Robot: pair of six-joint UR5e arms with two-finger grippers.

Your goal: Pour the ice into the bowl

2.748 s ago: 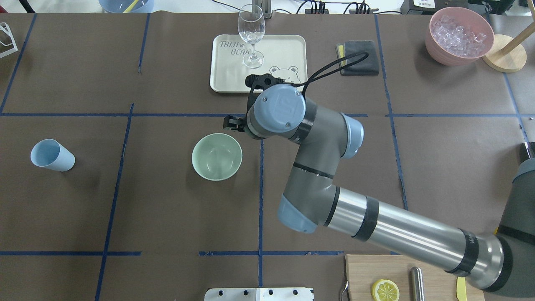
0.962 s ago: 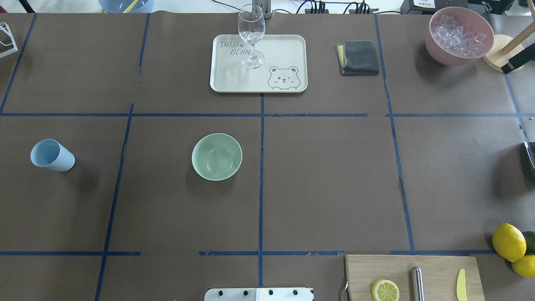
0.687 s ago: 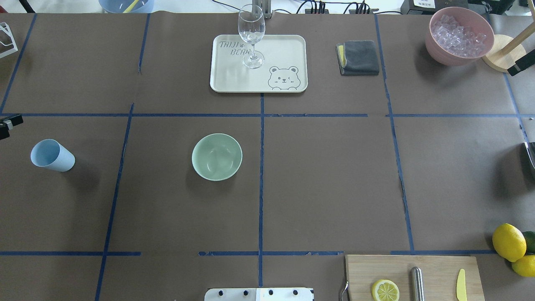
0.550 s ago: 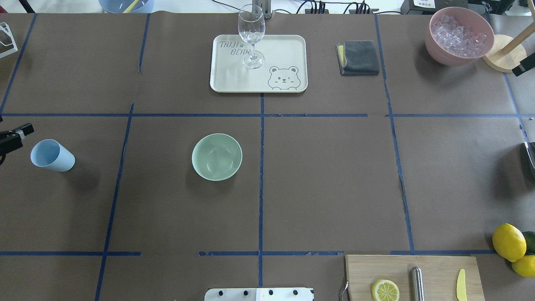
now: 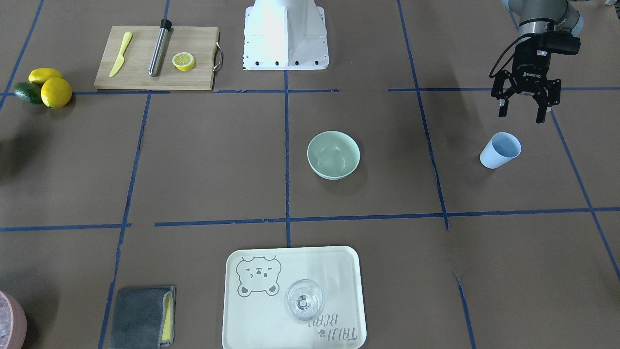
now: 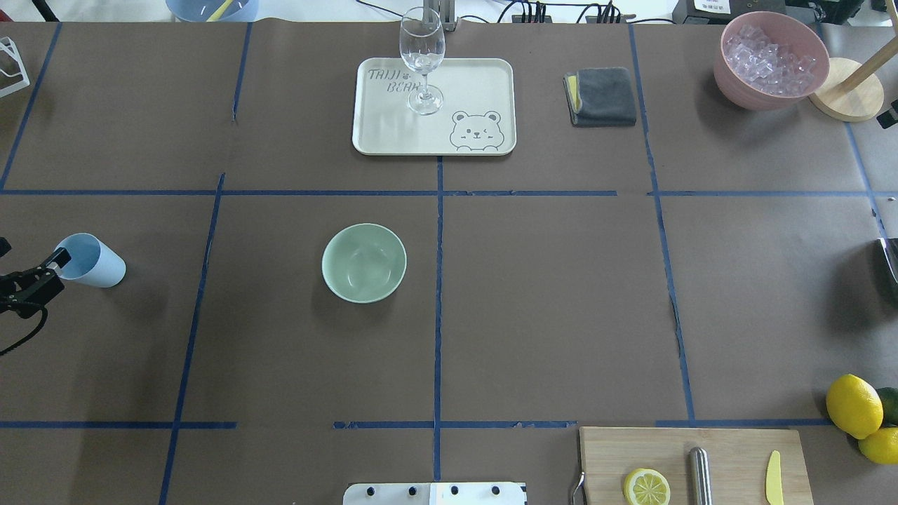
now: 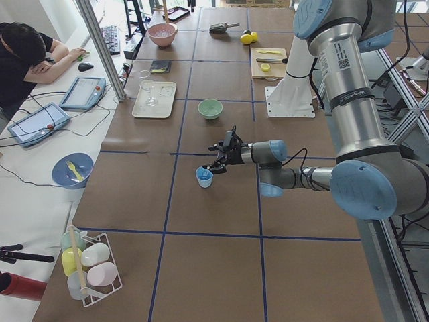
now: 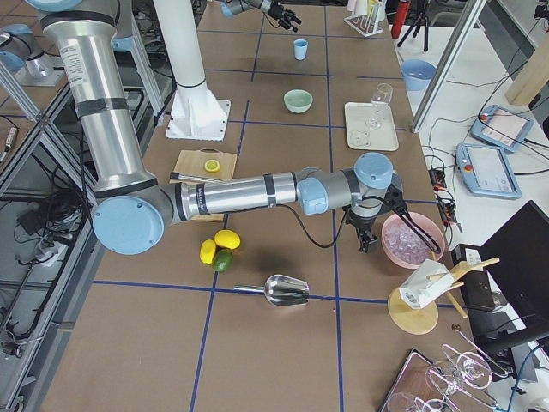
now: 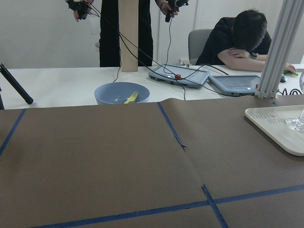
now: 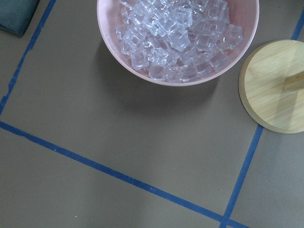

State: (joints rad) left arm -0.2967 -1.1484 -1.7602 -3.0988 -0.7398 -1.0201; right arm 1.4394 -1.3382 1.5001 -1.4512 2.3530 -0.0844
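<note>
In the front view, the bowl (image 5: 333,155) stands upright near mid-table, just beside the centre tape line. The left gripper (image 5: 519,115) hangs with its jaws wide and nothing between them. It is close to the cup (image 5: 500,150), on the robot's side of it, and apart from it.

From overhead, one left finger (image 6: 59,259) overlaps the cup's rim. The pink container (image 6: 754,104), heaped with clear chunks, sits at the far right corner. A glass (image 6: 421,59) stands on the tray (image 6: 477,84).

In the left view, the near arm reaches out low, its gripper above and just beside the upright cup. Whether ice lies in the cup cannot be told.

In the right view, the right gripper (image 8: 367,240) points down just beside the pink container. Its jaws are wide.

The left wrist view shows brown paper, blue tape and the tray's corner.

The right wrist view looks straight down on the pink container, with a round wooden base (image 10: 273,88) next to it.
</note>
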